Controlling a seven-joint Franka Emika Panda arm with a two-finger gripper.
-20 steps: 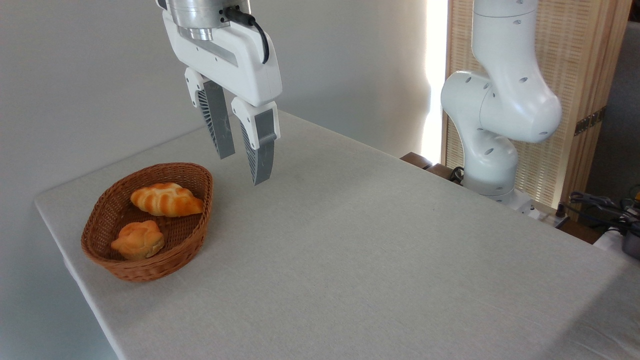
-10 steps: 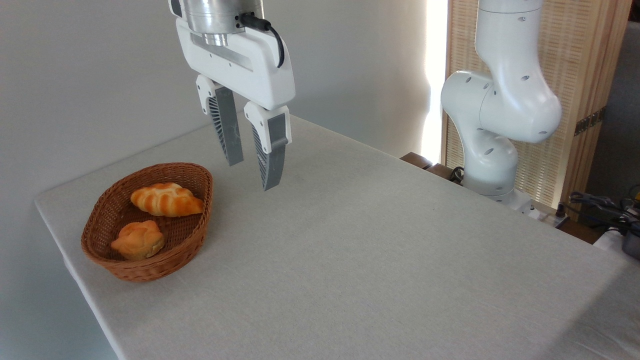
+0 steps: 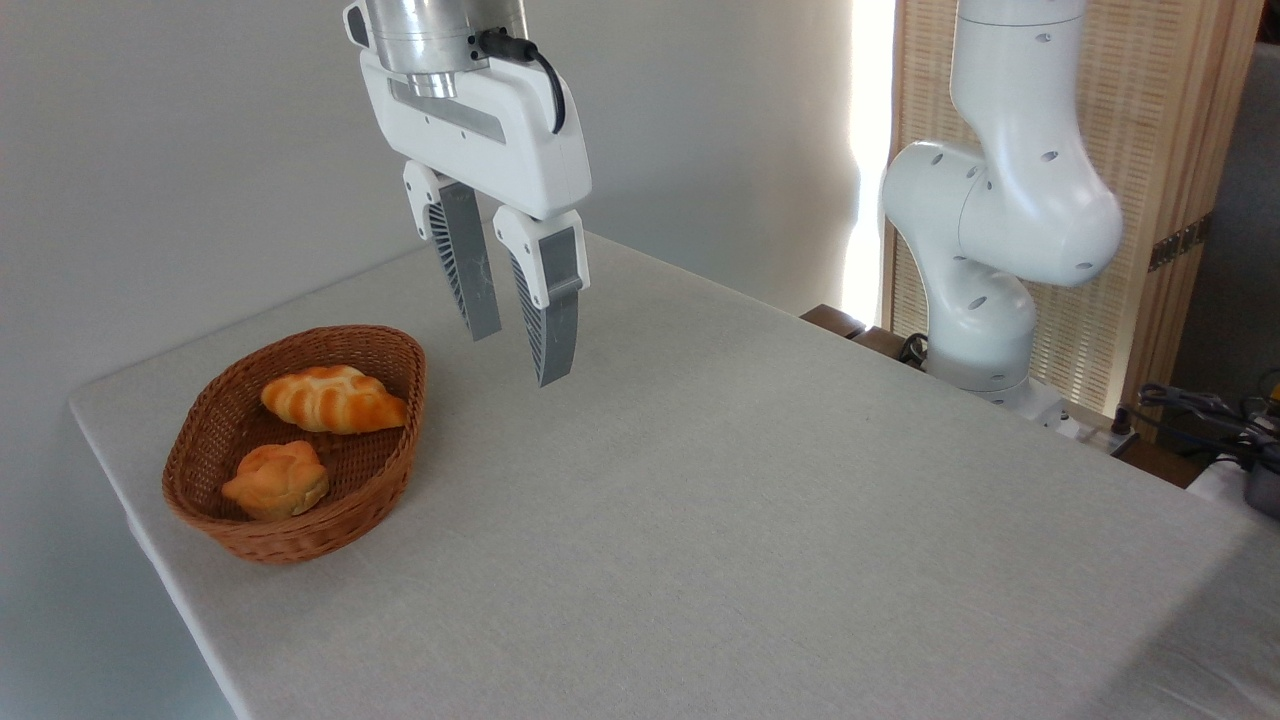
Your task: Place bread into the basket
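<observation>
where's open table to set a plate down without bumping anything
Most of the table is bare: everything right of the basket out to the near and right edges. The tool hangs open above the back-middle, so pass below it with care. Only the left corner is crowded, where the basket holds the bread and the bun.

A small round knotted orange bun [image 3: 277, 480] sits at the lower left of the frame. A big worktop with a pale grey cloth [image 3: 720, 500] fills the middle and bottom. A light wooden slatted screen [image 3: 1150, 120] stands at the upper right. Dark tangled cables [image 3: 1200, 410] lie at the right edge. A plain grey wall [image 3: 180, 150] is behind.
</observation>
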